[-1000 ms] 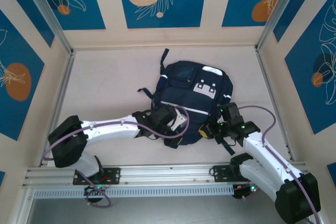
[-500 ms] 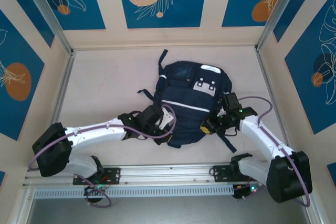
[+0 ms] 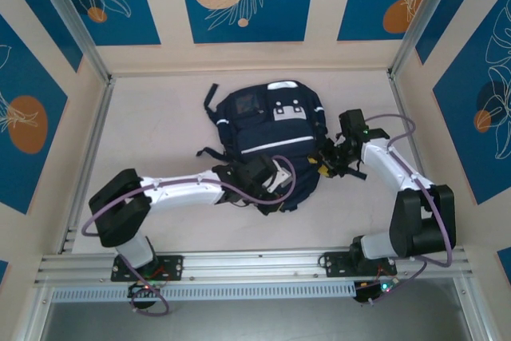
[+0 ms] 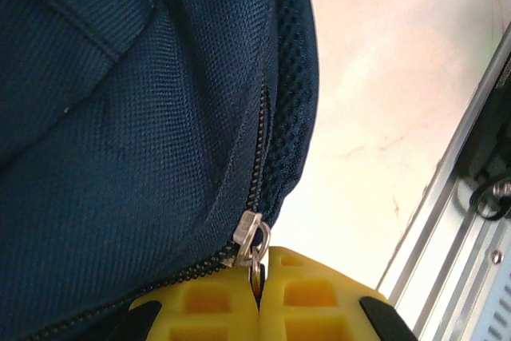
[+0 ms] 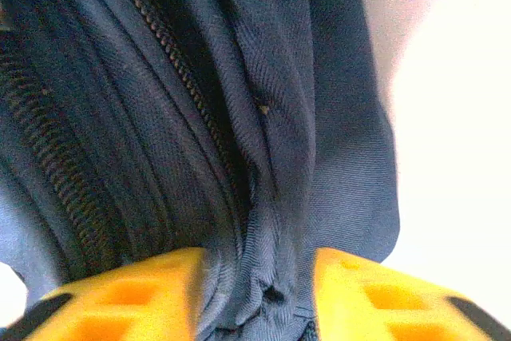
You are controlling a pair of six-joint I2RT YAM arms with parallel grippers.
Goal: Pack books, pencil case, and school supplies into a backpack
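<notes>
The left gripper point(image 4: 257, 293) is clenching the zipper pull point(image 4: 254, 237) while the right gripper point(image 5: 257, 293) is loosening off the just-shifted backpack point(image 3: 267, 129) (zipping probably under way).

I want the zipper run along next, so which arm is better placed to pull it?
Left. The left gripper is shut on the zipper pull of the backpack; the right gripper only straddles a fabric fold.

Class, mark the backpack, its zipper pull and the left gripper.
backpack point(image 3: 267, 129), top external view, its front panel.
zipper pull point(image 4: 252, 229), left wrist view, the metal slider.
left gripper point(image 4: 257, 277), left wrist view, between its shut fingers.
</notes>
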